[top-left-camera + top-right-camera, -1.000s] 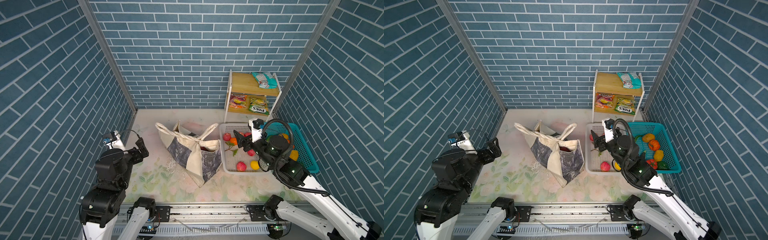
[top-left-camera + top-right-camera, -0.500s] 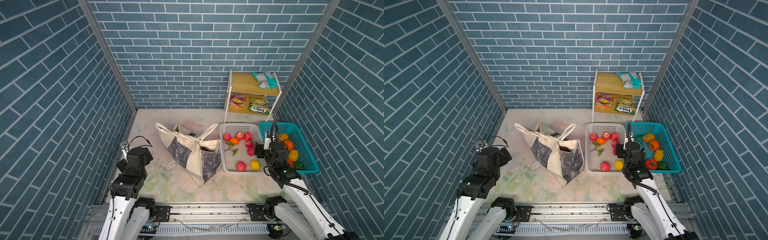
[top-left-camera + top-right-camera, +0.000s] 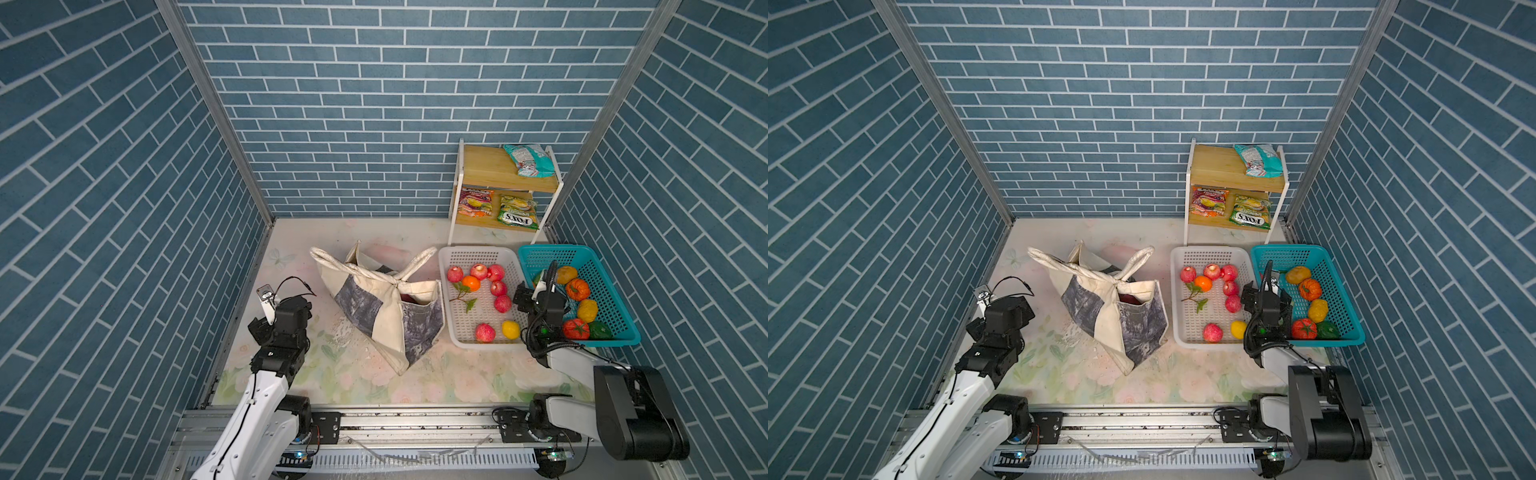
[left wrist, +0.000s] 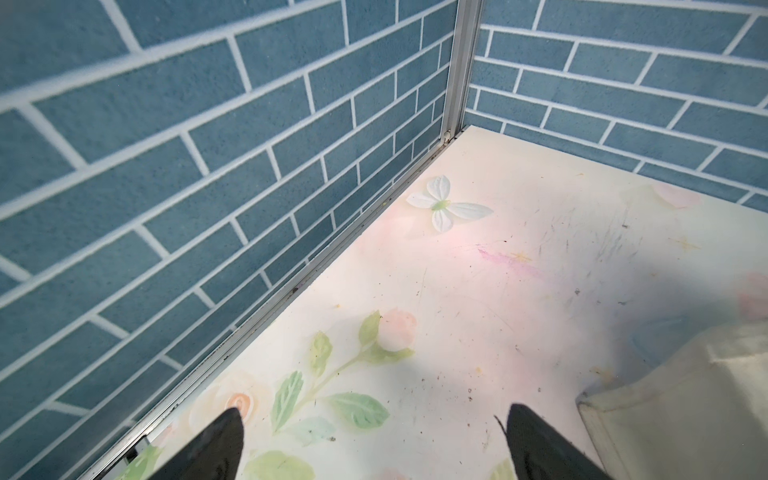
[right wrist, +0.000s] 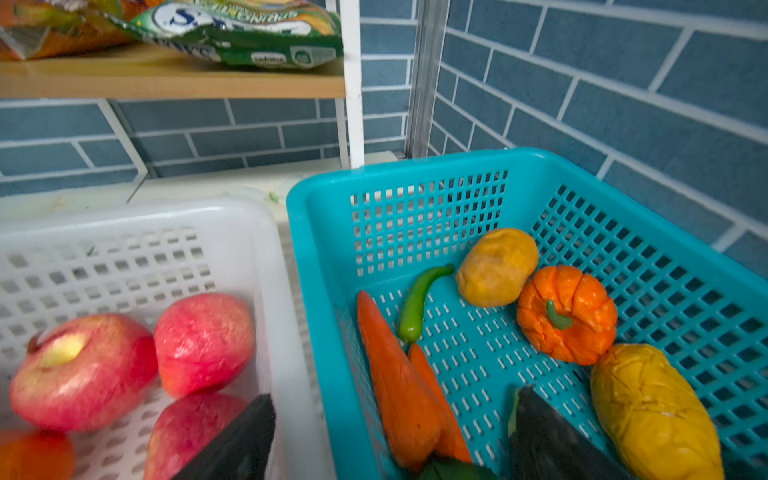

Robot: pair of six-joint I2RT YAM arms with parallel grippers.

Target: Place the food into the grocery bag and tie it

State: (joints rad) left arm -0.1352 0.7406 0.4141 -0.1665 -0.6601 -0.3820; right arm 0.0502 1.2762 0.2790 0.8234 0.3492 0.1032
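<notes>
Wrist views, left gripper (image 4: 374, 415) wide apart, empty, right gripper (image 5: 395, 395) likewise, top views, grocery bag (image 3: 386, 316) seemingly knotted.

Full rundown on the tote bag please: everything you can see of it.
The grocery bag is cream canvas with smudgy grey-black panels. It stands slumped on the floral tabletop, right beside the white basket; contact between them is unclear. Its long cream handles are knotted over the mouth, and a red item shows inside.

I see a staged grocery booth: brick-print panels (image 3: 374, 104), aluminium posts (image 3: 218, 112), snack shelf (image 3: 486, 166), white basket (image 3: 478, 248), teal basket (image 3: 552, 247), toy produce (image 3: 503, 303).
</notes>
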